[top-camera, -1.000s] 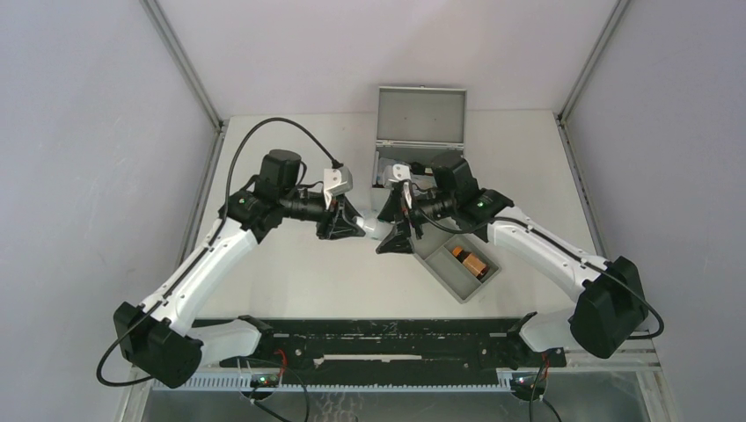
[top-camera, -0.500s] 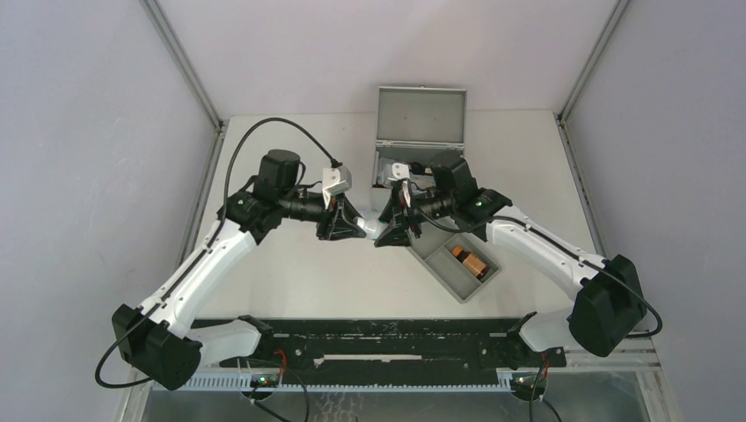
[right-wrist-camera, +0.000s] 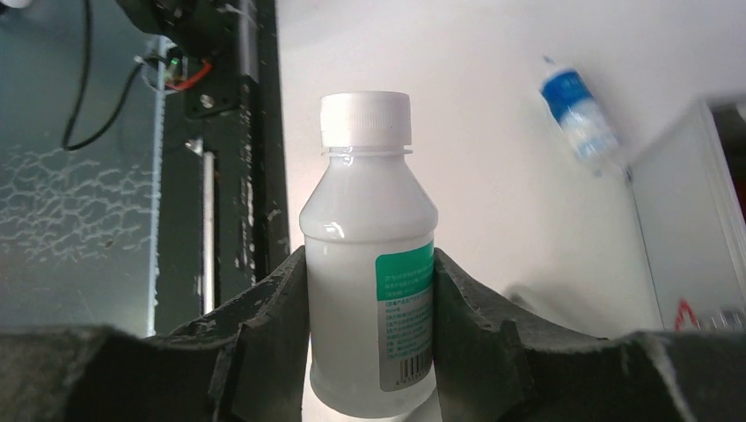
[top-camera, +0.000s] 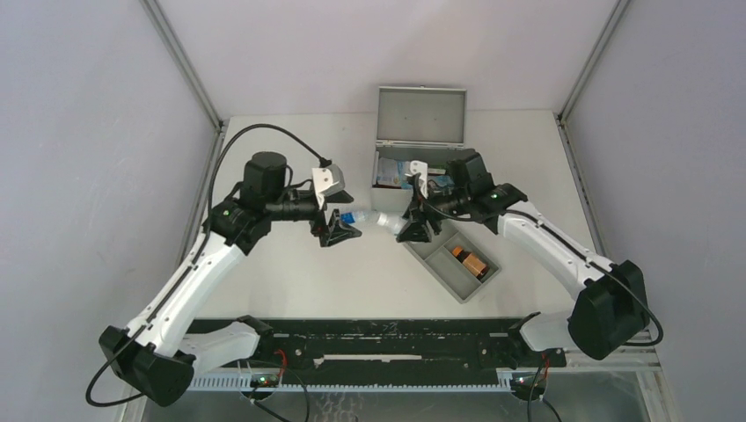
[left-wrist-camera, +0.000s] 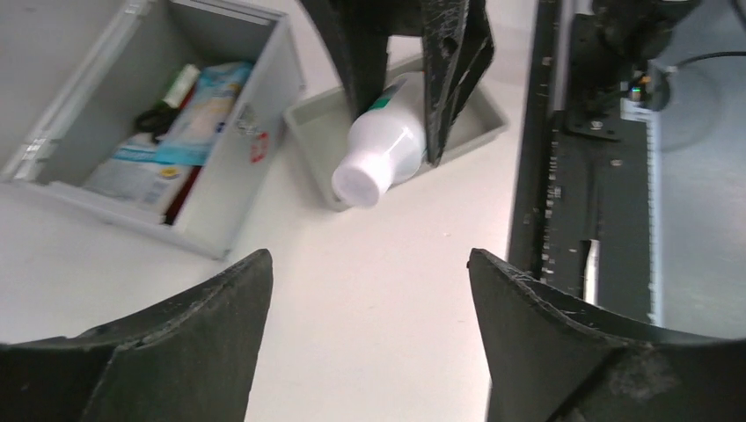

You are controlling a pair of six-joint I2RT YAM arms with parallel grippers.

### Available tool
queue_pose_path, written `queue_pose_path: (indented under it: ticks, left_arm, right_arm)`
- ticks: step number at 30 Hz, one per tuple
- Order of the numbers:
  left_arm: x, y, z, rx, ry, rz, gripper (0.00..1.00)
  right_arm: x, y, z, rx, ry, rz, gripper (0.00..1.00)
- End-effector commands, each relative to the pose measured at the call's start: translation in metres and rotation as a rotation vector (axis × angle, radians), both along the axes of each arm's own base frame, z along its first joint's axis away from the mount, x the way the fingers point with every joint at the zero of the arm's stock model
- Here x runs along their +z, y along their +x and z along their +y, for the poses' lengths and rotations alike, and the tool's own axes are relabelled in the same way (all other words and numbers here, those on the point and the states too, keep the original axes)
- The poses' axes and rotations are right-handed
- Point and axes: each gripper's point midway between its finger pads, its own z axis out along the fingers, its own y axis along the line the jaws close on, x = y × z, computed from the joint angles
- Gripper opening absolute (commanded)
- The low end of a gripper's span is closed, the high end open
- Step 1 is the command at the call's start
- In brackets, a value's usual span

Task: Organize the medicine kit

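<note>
The medicine kit (top-camera: pixel 419 115) stands open at the back with its lid up, and packets lie inside. It also shows in the left wrist view (left-wrist-camera: pixel 236 180) and at the right edge of the right wrist view (right-wrist-camera: pixel 695 229). My right gripper (top-camera: pixel 412 227) is shut on a white bottle (top-camera: pixel 392 223) with a green label and holds it above the table left of the tray. The bottle fills the right wrist view (right-wrist-camera: pixel 368 220) between the pads of my right gripper (right-wrist-camera: pixel 369 259). It also shows in the left wrist view (left-wrist-camera: pixel 380 158). My left gripper (top-camera: pixel 340 230) (left-wrist-camera: pixel 369 264) is open and empty, left of the bottle.
A shallow grey two-compartment tray (top-camera: pixel 442 272) (left-wrist-camera: pixel 479 123) lies right of the centre with an amber item (top-camera: pixel 469 260) in it. A small bottle with a blue label (top-camera: pixel 354 216) (right-wrist-camera: pixel 576 112) lies on the table between the grippers. A black rail (top-camera: pixel 378 338) runs along the near edge.
My left gripper has opened and let go of the white bottle. My right gripper has moved right with the bottle. The small blue-labelled bottle now shows between them.
</note>
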Motion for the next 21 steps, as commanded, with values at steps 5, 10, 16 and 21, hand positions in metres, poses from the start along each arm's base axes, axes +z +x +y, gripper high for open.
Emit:
queue_pose_path:
  ticks: [5, 10, 16, 21]
  left_arm:
    - [0.004, 0.025, 0.022, 0.177, 0.05, -0.182, 0.9]
    - [0.002, 0.029, 0.026, 0.2, 0.06, -0.207, 0.91]
    - [0.002, 0.032, 0.027, 0.214, 0.066, -0.212, 0.92]
    - [0.001, 0.031, 0.029, 0.218, 0.07, -0.22, 0.92]
  right_arm:
    - [-0.046, 0.0, -0.076, -0.179, -0.282, -0.058, 0.33]
    - [-0.077, -0.01, -0.115, -0.235, -0.455, -0.075, 0.34]
    - [-0.102, -0.015, -0.138, -0.284, -0.602, -0.053, 0.34]
    - [-0.125, -0.014, -0.142, -0.316, -0.687, -0.041, 0.34]
